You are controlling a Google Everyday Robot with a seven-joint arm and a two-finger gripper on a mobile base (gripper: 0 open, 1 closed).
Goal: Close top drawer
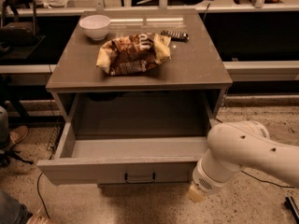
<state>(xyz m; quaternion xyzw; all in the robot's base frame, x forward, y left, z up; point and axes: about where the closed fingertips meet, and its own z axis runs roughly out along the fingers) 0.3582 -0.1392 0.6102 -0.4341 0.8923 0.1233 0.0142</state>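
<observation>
In the camera view, looking down on a grey-brown bench (196,69) from its front side. Shows the top drawer (84,171) standing far out of the bench toward the camera, with the wide front panel low in the picture and a small dark bar handle (139,177) at its centre.

Places the end effector (196,193) low at the right, just beside the right end of that front panel, slightly below its lower edge and to the right of the handle. Cannot tell whether it touches the panel. It is shut. Cannot tell whether it has hold of anything: only a pale yellowish tip under the round white wrist. From there the white arm (252,148) going up and to the right, over the right front corner of the drawer, to the picture edge.

On top of the bench, well behind the drawer front: a white bowl (95,26) at the back left, a crumpled brown chip bag (133,53) near the middle, and what looks like a remote control (174,35) just behind the bag on the right. Below, a speckled floor (243,204).
</observation>
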